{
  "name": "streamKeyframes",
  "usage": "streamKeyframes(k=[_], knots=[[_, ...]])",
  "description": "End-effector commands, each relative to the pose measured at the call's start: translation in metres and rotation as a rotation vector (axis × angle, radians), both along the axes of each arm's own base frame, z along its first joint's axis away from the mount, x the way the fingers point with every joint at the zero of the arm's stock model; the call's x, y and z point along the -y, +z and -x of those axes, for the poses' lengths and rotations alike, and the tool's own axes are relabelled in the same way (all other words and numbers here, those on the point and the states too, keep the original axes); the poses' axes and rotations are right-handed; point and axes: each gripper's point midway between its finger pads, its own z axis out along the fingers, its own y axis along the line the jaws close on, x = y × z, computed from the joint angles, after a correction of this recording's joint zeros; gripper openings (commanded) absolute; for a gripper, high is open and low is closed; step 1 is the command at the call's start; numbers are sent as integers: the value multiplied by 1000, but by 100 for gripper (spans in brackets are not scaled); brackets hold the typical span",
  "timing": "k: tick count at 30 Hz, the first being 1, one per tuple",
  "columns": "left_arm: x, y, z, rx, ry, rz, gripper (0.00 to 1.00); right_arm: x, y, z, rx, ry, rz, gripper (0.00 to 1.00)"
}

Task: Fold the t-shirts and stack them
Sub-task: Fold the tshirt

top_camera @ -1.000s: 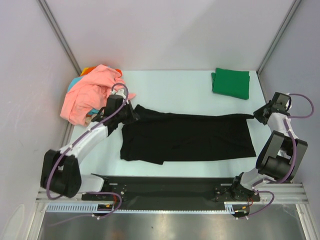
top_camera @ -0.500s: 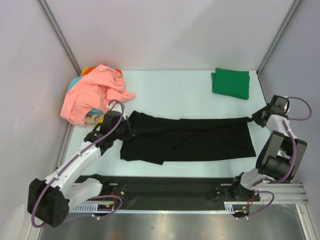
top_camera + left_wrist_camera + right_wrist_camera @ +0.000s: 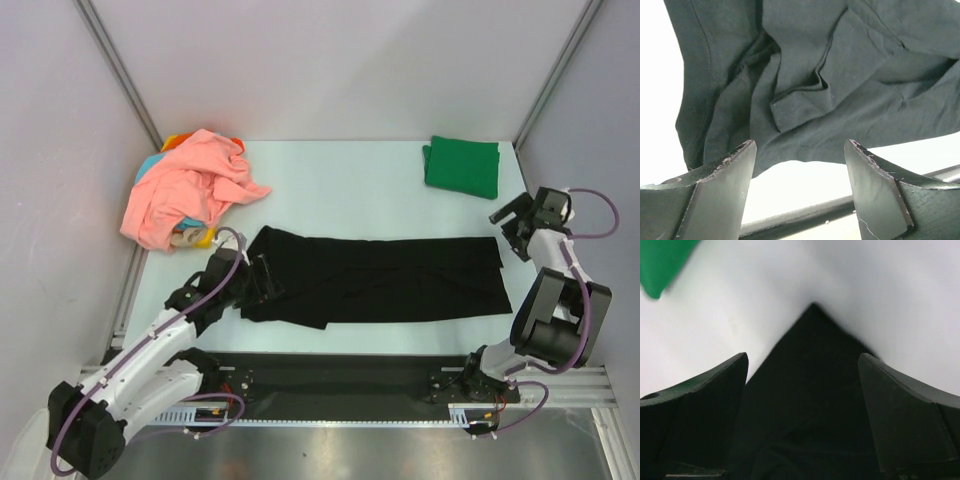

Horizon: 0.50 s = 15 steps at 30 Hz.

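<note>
A black t-shirt (image 3: 385,280) lies across the middle of the table as a long flat band, folded lengthwise. My left gripper (image 3: 262,279) stands open at its left end; in the left wrist view the rumpled black cloth (image 3: 815,75) lies just beyond the gripper (image 3: 800,143), and nothing is between the fingers (image 3: 725,190). My right gripper (image 3: 510,228) is open over the shirt's far right corner (image 3: 810,390); its jaws (image 3: 802,357) straddle that corner without touching it. A folded green t-shirt (image 3: 462,166) sits at the back right.
A loose heap of salmon-pink (image 3: 185,190), orange (image 3: 175,141) and teal (image 3: 150,165) shirts lies at the back left. Grey walls with metal posts close in both sides. A black rail (image 3: 330,372) runs along the near edge. The green shirt's corner (image 3: 662,260) shows left of the right gripper.
Both grippers have opened and let go of the black shirt's upper edge, which now lies flat. The left arm has drawn back toward the near edge; the right has stayed at the same height over the corner.
</note>
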Motion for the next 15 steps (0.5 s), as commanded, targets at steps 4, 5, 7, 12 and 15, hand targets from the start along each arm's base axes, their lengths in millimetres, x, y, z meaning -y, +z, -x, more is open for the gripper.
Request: streamKeyframes(k=[4,5,7,12,15], knots=[[2,-10,-26,37,72,-11,80,-87,36,-32,79,277,121,95],[1,-20,-28,11,77,-35,80,-96,28,-36,58,302,124,95],[4,-25,-37,14,84,-42,84,-123,17,-40,36,371,127,95],[8,-61,-51,-80,74,-121,86,-158,-20,-37,-59,464,135,94],[11,-81,-58,-136,66,-163,77,-175,-37,-30,-105,512,158,94]])
